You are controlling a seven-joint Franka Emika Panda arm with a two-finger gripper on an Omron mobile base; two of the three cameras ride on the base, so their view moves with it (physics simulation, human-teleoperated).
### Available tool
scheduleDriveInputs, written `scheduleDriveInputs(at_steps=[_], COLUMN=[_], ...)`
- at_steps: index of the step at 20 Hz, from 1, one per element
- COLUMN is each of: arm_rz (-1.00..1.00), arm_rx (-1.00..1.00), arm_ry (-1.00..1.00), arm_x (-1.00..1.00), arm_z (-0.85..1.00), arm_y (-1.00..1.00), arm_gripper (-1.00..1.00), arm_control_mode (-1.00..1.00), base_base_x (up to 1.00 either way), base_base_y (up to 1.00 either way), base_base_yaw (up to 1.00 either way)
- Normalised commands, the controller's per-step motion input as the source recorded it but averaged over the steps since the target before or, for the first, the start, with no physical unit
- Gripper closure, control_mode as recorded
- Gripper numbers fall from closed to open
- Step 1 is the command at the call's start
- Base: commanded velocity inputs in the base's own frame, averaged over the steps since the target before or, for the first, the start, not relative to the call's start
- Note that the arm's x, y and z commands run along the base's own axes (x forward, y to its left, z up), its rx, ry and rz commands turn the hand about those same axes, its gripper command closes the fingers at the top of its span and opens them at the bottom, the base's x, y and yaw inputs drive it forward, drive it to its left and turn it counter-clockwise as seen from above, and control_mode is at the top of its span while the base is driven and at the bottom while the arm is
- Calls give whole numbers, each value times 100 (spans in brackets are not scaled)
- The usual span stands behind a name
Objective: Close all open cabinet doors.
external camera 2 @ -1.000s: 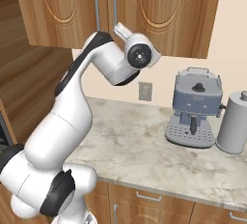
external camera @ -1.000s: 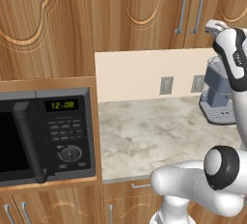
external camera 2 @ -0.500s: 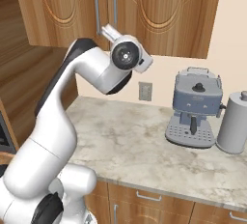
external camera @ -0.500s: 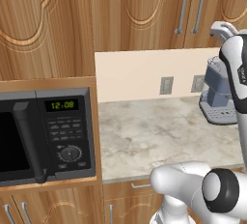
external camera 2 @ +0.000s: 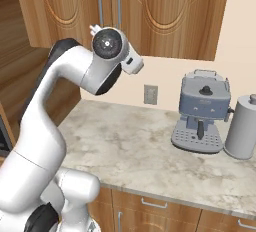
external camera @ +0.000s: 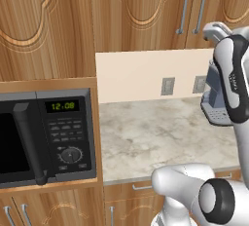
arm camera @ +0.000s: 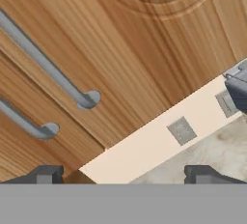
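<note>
From here the cabinet doors (external camera: pixel 141 15) across the top of the frame all look flush, so I judge the closing nearly or fully done. My tool (arm camera: pixel 123 174) hangs released, grasping nothing, near their handles (arm camera: pixel 46 63). Cabinets past the frame edges are cut off

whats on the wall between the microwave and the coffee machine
In the left base view, bare cream backsplash with one outlet plate lies between the microwave and the coffee machine; a second plate sits beside the machine.

Both base views look down over the counter (external camera: pixel 160 132) from opposite sides; the hand view faces the cabinet doors (arm camera: pixel 144 49) closely.
</note>
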Motion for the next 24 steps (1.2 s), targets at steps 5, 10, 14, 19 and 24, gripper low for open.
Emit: scheduleDriveInputs(at_steps=[5,10,14,19,24], arm_rz=[0,0,0,0,0], arm_rx=[-4,-12,-23,-21,-13], arm_ry=[18,-1,-15,-24,-6], arm_x=[-26,-39,-40,-69,-79], arm_z=[0,0,-1,-3,11], arm_y=[29,36,26,11,11], arm_gripper=[-100,-100,-100,-100,-100], arm_control_mode=[-100,-100,-100,-100,-100], base_base_x=[0,0,0,0,0], base_base_y=[0,0,0,0,0], base_base_yaw=[0,0,0,0,0])
